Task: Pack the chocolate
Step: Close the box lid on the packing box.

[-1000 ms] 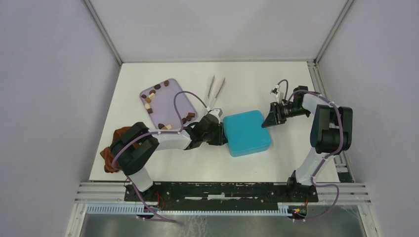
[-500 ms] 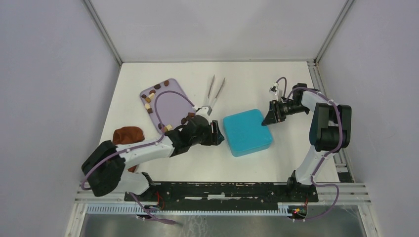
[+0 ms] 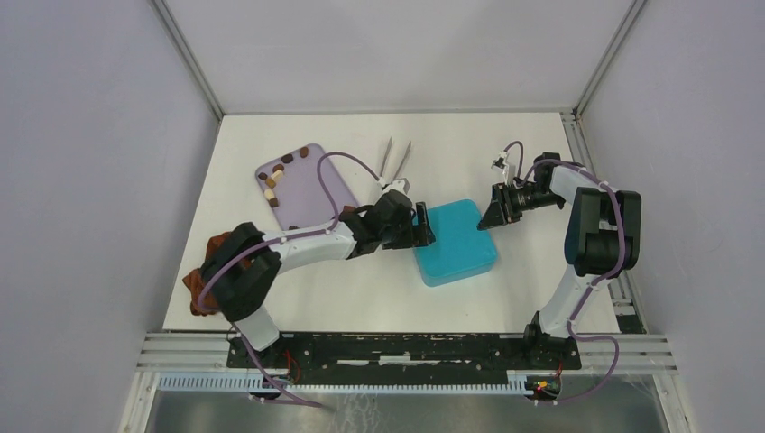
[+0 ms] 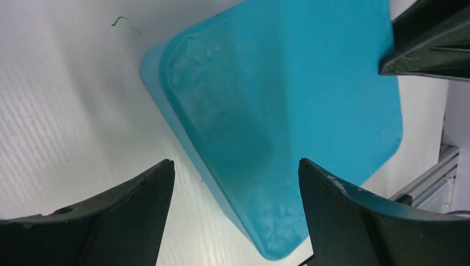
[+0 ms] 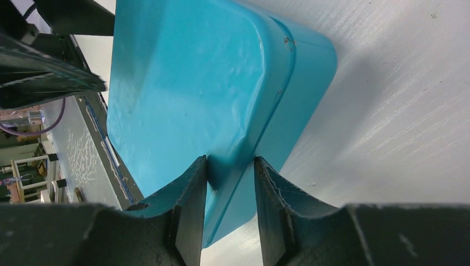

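Note:
The chocolate lies as several small brown and tan pieces at the far-left end of the lilac tray. A closed teal box sits at mid-table. My left gripper is open at the box's left edge; in the left wrist view its fingers straddle a corner of the box without touching it. My right gripper is shut on the box's far-right corner; in the right wrist view its fingers pinch the box at its rim.
Metal tongs lie behind the left gripper, next to the tray. A reddish-brown cloth is bunched at the table's left edge beside the left arm. The left arm covers the tray's near end.
The left jaws have opened wide. The left arm swung back toward the left, then came forward again, and its gripper now reaches further over the box's left edge. The right gripper kept its hold.

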`<state>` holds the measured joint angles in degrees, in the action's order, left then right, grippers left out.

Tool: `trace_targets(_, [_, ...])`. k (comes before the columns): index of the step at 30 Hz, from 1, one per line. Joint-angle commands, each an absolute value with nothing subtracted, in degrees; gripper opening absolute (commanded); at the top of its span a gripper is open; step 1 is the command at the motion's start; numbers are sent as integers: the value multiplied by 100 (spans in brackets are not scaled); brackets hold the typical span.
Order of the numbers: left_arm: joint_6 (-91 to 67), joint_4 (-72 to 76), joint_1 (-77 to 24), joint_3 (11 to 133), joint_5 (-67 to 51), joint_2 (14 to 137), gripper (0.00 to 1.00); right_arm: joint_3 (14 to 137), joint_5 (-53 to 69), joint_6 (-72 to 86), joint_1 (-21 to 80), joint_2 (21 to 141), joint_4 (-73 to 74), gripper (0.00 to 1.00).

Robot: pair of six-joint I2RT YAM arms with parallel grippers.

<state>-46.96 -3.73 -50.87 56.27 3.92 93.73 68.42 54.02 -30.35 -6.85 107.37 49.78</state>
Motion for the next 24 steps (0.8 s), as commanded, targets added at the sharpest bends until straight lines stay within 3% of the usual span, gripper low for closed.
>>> trace_targets(1, [-5030, -818, -5078, 6216, 518, 9926, 86, 6917, 4785, -3406, -659, 10912, 4432, 41])
trace_targets(10, [-5156, -1194, -5081, 6390, 700, 10386, 78, 6979, 5162, -3527, -665, 10766, 4462, 44])
trace_targets(18, [-4780, -1320, -5097, 6651, 705, 10350, 81, 7114, 5215, -3577, -660, 10619, 4458, 47])
trace_targets(24, [-4677, -1705, -5209, 7026, 854, 10543, 82, 7319, 5306, -3613, -667, 10563, 4519, 55])
